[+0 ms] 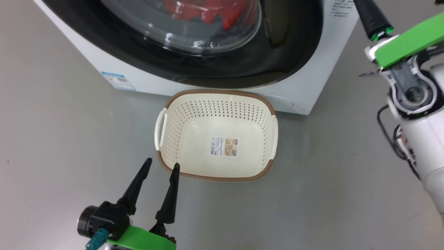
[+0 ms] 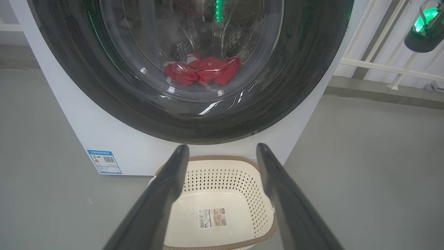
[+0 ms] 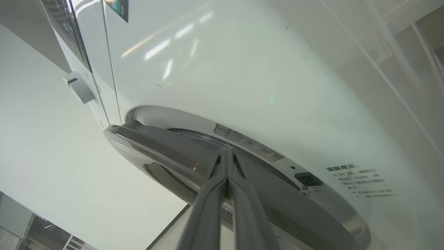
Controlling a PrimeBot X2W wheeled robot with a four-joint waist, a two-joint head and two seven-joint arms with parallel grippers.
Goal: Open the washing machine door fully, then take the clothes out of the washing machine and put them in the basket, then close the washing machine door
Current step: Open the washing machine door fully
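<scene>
Red clothes (image 2: pixel 203 71) seen through washing machine door (image 2: pixel 305 69). Left gripper (image 1: pixel 163 162) held wide, empty, by basket (image 1: pixel 218 178) rim. Right gripper (image 3: pixel 227 152) pressed closed, tips at door edge.

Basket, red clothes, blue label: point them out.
basket (image 1: pixel 218 107), head view, far perforated wall.
clothes (image 2: pixel 203 73), left wrist view, middle of red heap.
blue label (image 2: pixel 104 161), left wrist view, its middle.

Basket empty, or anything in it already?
Empty: the basket shows only its paper label on a bare bottom; the clothes sit behind the washing machine door.
</scene>
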